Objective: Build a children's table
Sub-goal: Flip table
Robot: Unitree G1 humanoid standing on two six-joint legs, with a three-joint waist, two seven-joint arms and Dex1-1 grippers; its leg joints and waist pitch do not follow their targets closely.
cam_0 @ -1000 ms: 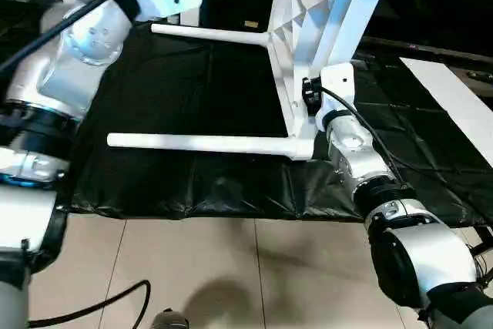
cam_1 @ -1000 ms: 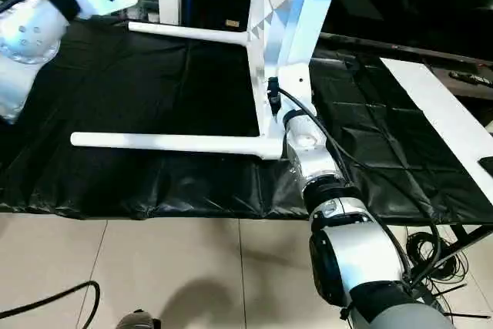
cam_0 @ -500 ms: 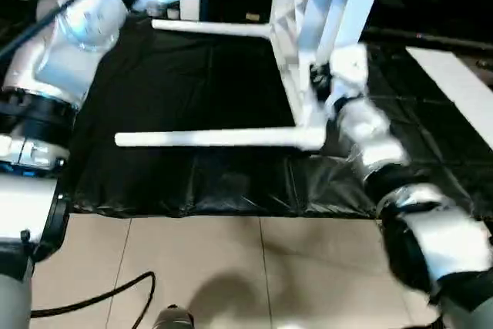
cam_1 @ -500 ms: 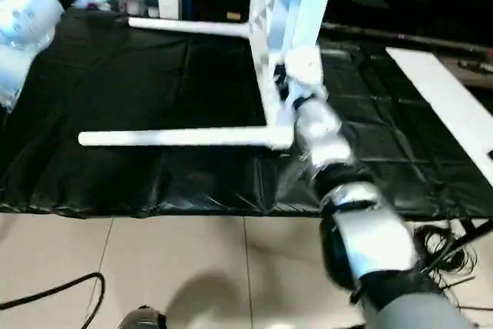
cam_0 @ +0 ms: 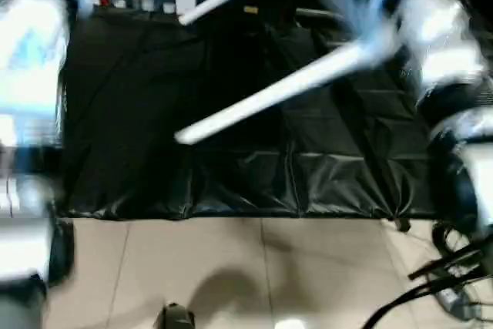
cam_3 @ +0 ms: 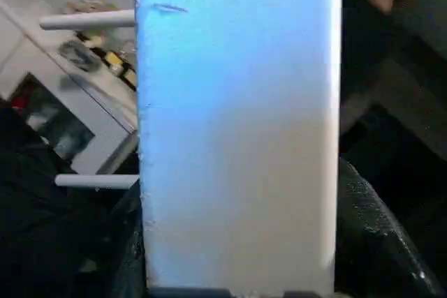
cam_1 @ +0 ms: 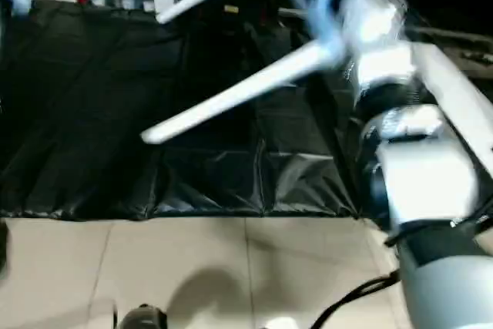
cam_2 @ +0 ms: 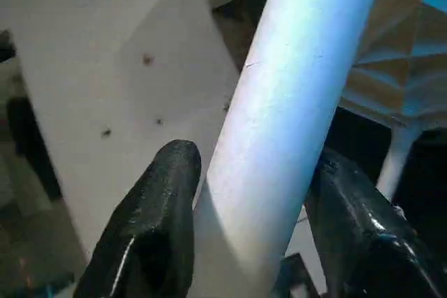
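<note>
L gripper (cam_2: 248, 242) clamped a leg (cam_2: 293, 116), R gripper (cam_3: 237, 242) the tabletop (cam_3: 234, 137) edge, prob. to turn table upright off the mat (cam_0: 231, 152).

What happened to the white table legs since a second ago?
The two legs lay level along the black cloth; now they slant upward toward the right arm as the table is tipped and lifted. The left gripper stays clamped on a leg.
</note>
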